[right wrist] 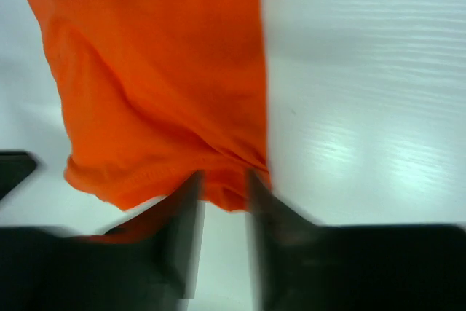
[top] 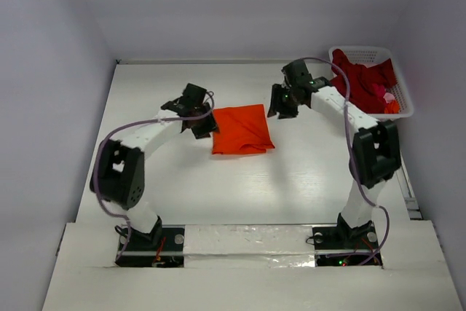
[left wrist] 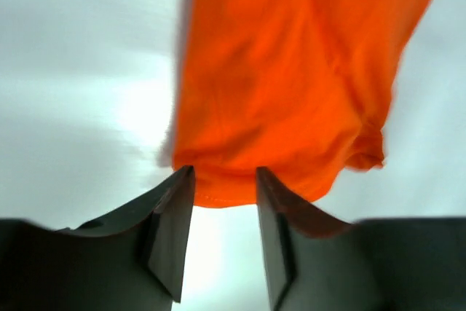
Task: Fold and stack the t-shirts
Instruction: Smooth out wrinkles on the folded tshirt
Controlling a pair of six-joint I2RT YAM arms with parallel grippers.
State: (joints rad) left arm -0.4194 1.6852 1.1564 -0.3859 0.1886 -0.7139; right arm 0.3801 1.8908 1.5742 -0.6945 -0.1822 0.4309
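so the white table (top: 306,180) takes up most of the view, with the white basket (top: 357,52) in the far right corner and a heap of dark crimson t-shirts (top: 359,78) in it, a bit of pink poking out. the orange t-shirt (top: 241,129) sits mid-table, well apart from the basket. it's already a rough folded square, though its near edge looks a little skewed

my read is the step in hand is wrapping up this fold and backing off it. to do that well i'd lift both arms straight up off the cloth rather than dragging sideways, since this stuff is soft and will slide or spring open if a fingertip snags the hem. probably worth flattening the near right corner too, because the other shirts have to stack on it and a lumpy base could tip the pile

the left gripper (top: 207,126) is at the shirt's left edge and the right gripper (top: 277,109) is by its far right corner. in the wrist view the left fingers (left wrist: 171,213) stand a little apart, bare table showing between them, hem right at their tips, not pinched. the right fingers (right wrist: 186,213) are blurry but also a narrow gap apart, cloth edge at the tips, and i don't see it clamped
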